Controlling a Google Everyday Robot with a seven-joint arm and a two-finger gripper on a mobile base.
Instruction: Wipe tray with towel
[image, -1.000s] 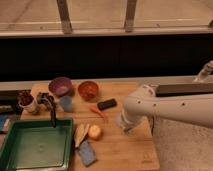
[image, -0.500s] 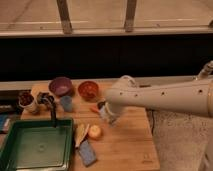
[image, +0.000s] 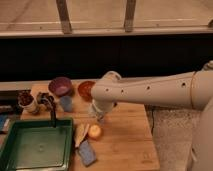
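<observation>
Claw (image: 98, 118), grip state unclear, hangs near orange bowl (image: 86, 90); green tray (image: 35, 149) nearby.

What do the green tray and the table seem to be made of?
The green tray is probably plastic, going by its even colour and soft sheen. The table looks like wood, light brown and matte, though it could be laminate. The gripper hangs above the table, just in front of the orange bowl.

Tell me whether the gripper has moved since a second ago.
Yes. The gripper has swung left, from right of the orange fruit to directly above it in the view, nearer the green tray.
</observation>
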